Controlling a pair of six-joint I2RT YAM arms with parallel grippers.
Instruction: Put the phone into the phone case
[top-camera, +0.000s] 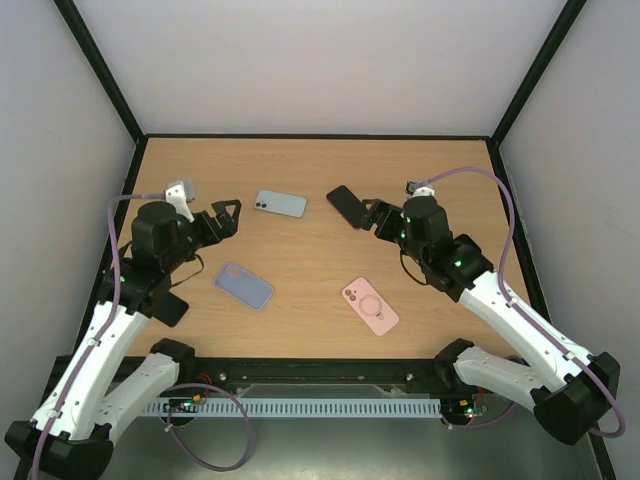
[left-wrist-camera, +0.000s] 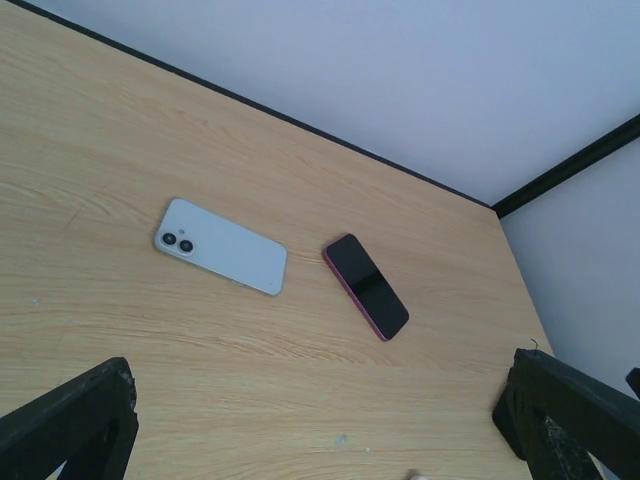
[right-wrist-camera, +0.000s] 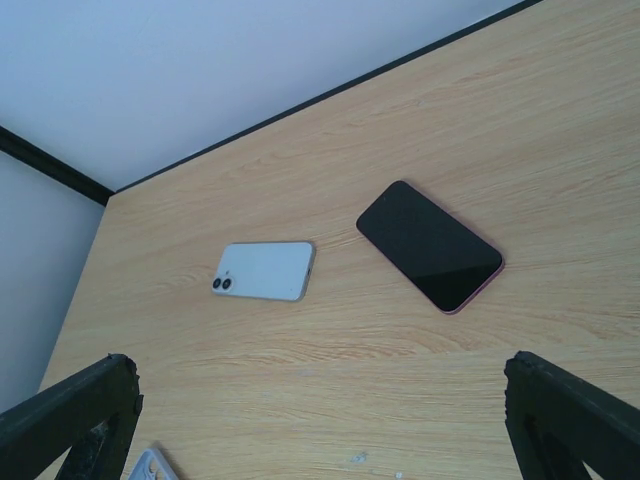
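**On the wooden table: two cases near, two phones beyond, both grippers holding nothing**

Closest to the arm bases, a pink phone case (top-camera: 370, 305) lies flat on the table (top-camera: 450, 180), showing a ring mark and a camera cut-out. It sits in front of the right arm. Left of it and well apart lies a lavender-blue phone case (top-camera: 243, 285), also flat, just ahead of the left arm's wrist.

Farther in, the left gripper (top-camera: 222, 222) hovers above the wood with its fingers (left-wrist-camera: 70, 420) spread wide. The right gripper (top-camera: 374, 218) is just as wide, its fingers (right-wrist-camera: 575, 410) framing open table.

Past the grippers lie the two phones, side by side but not touching. A light blue phone (top-camera: 279, 203) rests face down with its twin camera lenses up. To its right, a pink-edged phone (top-camera: 346, 205) lies screen up, the screen dark, set at a slant.

From above, the right gripper covers that phone's near end. The right wrist camera shows the phone lying ahead of the fingers and apart from them. Both cases lie behind the grippers, on the side away from the phones.

A black frame strip (top-camera: 320, 136) and a white wall (top-camera: 320, 60) close the far edge.
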